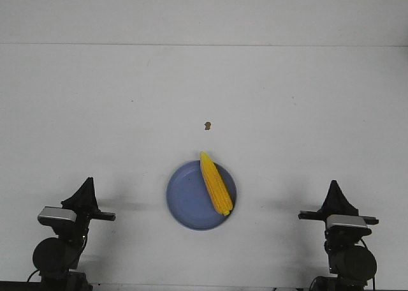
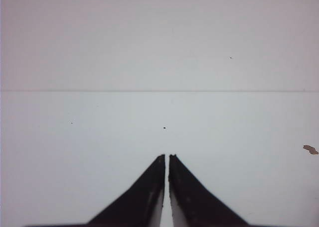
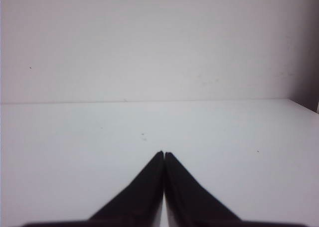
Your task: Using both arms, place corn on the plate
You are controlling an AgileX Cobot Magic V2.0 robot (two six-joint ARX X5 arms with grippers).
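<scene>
The corn [image 1: 215, 183] lies on the plate [image 1: 185, 198], on its right half, set at a slant with the pointed tip poking just past the far rim and the blunt end near the right rim. The plate sits on the white counter [image 1: 95, 112] at the near middle, between the two arms and well apart from both. Beyond the plate, a little way off, a small brown speck [image 1: 207, 125] rests on the counter; it also shows at the edge of the left wrist view [image 2: 310, 149]. Nothing lies between either arm and the plate. The left gripper [image 1: 85, 190] holds nothing, its fingers nearly together with only a thin slit showing in its wrist view [image 2: 167, 158]. The right gripper [image 1: 333, 190] is also empty, its tips pressed together [image 3: 164, 154]. Neither wrist view shows the plate or corn, only bare counter and the wall behind. The arms' bases are cut off by the near edge of the front view.
</scene>
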